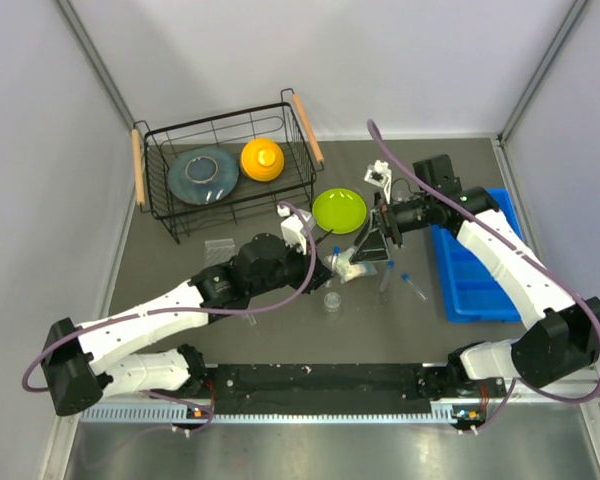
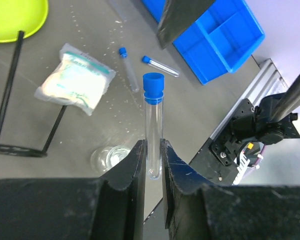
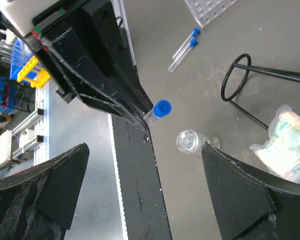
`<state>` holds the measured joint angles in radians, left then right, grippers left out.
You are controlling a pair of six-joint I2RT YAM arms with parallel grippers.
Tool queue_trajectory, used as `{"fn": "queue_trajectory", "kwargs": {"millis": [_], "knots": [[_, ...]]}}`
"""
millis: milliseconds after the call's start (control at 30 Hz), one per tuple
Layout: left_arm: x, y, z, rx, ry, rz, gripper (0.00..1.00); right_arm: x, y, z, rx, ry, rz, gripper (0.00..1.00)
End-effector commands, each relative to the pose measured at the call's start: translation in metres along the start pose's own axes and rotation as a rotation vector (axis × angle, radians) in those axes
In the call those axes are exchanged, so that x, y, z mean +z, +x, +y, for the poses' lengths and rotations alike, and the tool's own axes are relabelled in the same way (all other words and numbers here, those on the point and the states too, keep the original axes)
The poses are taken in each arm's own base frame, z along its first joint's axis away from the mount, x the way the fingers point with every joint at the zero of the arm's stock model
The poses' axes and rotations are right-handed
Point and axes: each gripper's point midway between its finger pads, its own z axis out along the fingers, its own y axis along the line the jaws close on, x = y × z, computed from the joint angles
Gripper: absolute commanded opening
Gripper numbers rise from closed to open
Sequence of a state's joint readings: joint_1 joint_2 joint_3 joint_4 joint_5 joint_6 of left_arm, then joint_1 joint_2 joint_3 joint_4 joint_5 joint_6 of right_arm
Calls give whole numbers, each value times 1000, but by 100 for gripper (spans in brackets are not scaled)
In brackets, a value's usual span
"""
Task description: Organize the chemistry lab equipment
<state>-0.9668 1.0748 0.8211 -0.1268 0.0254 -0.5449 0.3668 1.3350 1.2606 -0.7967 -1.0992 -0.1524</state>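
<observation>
A blue-capped tube (image 2: 153, 120) is gripped near its base by the closed left gripper (image 2: 152, 150), cap upward. Two more tubes (image 2: 127, 67) are seen lying flat on the table (image 2: 200, 115) beside the packet (image 2: 77, 80) — the dish (image 2: 110, 157) is just above it. The right gripper (image 3: 145, 147) is spread wide — nothing is held.

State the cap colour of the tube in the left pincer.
Blue cap on the tube; left wrist view best.

No text, label, brand, number or sign is legible. Faint greenish print on the crinkly clear packet (image 2: 75, 80) is too blurred to read.
</observation>
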Motion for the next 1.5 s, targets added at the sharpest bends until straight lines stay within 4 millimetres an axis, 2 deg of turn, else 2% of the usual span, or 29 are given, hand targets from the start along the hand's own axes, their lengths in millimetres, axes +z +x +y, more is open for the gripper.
{"fn": "queue_trajectory", "kwargs": {"millis": [0,200,533,833,1067,1467], "knots": [[8,-25,-31,35,104,-63,15,9,-6,7,-40,59,34,95],[14,-21,-37,38,126,-39,15,18,1,-1,2,82,61,89],[16,-18,-44,32,145,-32,15,27,-3,-6,57,61,62,72],[18,-18,-39,33,124,-38,15,32,0,-3,76,36,71,57],[17,-19,-38,33,116,-46,15,36,5,-4,83,34,84,52],[13,-24,-36,42,104,-72,15,41,7,-2,83,17,100,26]]}}
